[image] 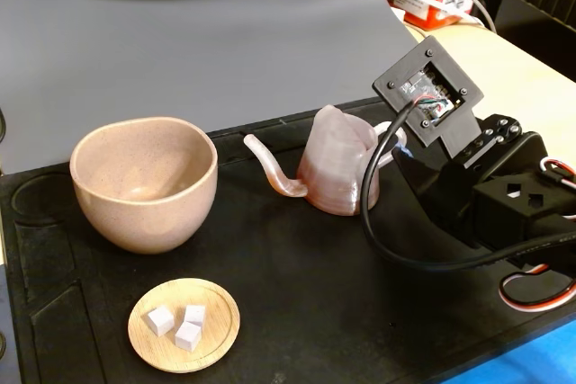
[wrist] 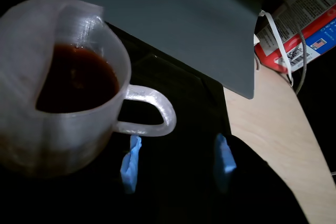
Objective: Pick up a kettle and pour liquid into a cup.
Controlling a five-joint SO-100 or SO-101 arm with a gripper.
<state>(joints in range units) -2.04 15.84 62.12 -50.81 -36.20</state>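
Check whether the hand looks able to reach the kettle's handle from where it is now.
Probably yes. In the wrist view the hand is open, its blue-tipped fingers just short of the kettle handle, with nothing between them.

The kettle (image: 337,168) was a translucent pinkish-white, faintly ribbed, its curved spout the same pale pink. In the wrist view the liquid (wrist: 79,80) inside it looked dark reddish-brown — nearly black at the centre. The cup (image: 144,182) was speckled beige-pink, a shade paler within. A light wooden saucer (image: 184,324) carried three white cubes (image: 180,322). The mat (image: 360,312) under them was black, the backdrop (image: 225,33) plain grey, the desk (image: 517,69) pale tan. The arm (image: 490,182) was black, with red and white wires — and blue pads (wrist: 224,156) on its jaws.
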